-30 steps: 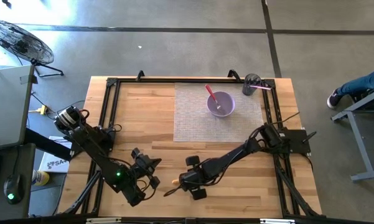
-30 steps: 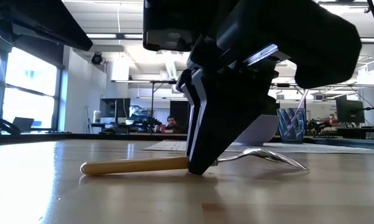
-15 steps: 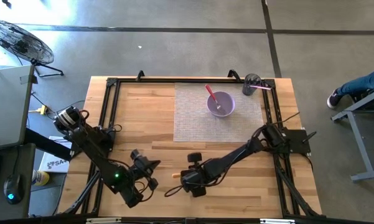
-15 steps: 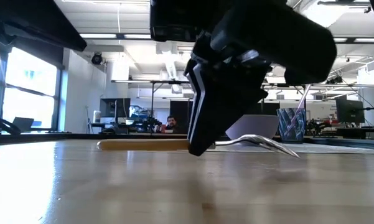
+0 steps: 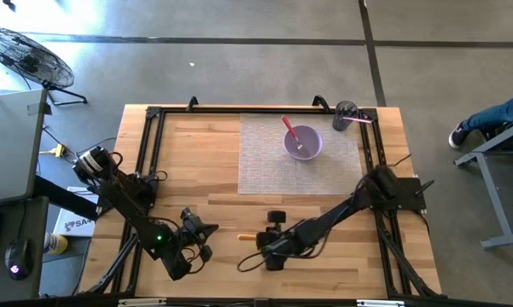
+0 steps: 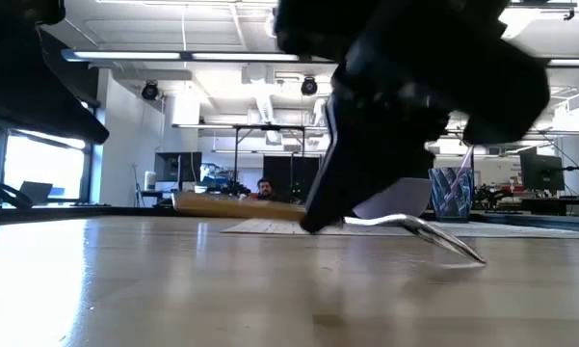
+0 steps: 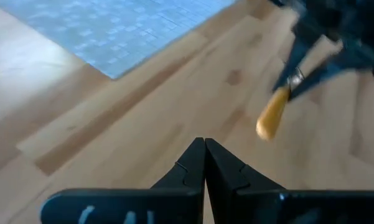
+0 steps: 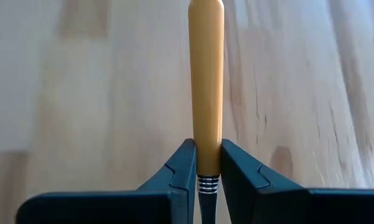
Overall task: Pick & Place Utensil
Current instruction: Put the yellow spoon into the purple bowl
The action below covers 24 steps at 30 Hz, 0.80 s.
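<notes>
A pale wooden slatted table [image 5: 196, 170] carries a grey woven placemat [image 5: 265, 162] at its far side, where a lilac bowl [image 5: 303, 141] already holds a pink-handled utensil and a dark cup [image 5: 346, 115] stands on the mat's far right corner. Near the front edge, the right arm's tool [image 5: 260, 247] is clamped on a metal fork with a yellow wooden handle [image 6: 236, 205], its handle end raised but its tines still on the table. The left arm's tool [image 7: 204, 163], pressed together and empty, waits nearby; picking looks nearly done, placing remains.
</notes>
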Available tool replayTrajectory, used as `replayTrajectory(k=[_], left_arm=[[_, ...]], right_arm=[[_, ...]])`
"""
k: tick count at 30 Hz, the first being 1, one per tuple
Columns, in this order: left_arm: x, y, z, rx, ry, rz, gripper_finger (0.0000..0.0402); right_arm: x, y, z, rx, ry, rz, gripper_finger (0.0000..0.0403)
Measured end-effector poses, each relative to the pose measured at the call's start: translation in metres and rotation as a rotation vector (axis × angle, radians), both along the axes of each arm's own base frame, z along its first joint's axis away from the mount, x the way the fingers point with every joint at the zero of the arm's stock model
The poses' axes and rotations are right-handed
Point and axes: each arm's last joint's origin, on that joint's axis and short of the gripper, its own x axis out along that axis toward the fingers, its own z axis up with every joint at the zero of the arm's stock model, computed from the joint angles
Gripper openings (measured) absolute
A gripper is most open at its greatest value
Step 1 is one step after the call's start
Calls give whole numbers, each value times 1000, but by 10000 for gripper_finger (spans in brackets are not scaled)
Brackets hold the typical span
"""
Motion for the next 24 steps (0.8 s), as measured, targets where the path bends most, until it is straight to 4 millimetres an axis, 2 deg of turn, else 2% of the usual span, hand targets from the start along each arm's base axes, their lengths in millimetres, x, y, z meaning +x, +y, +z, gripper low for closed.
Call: replayTrajectory(k=[5, 11, 16, 24], left_arm=[[11, -8, 4, 30, -24, -140, 1], [30, -6, 14, 64, -59, -236, 10], [49, -2, 20, 76, -107, -297, 61], [76, -12, 17, 159, -297, -502, 156]], right_arm=[[-22, -5, 14, 65, -256, -3, 48], [-45, -18, 45, 84, -553, 26, 48], [-58, -24, 61, 113, -785, 83, 49], [-72, -28, 51, 208, -909, 240, 49]])
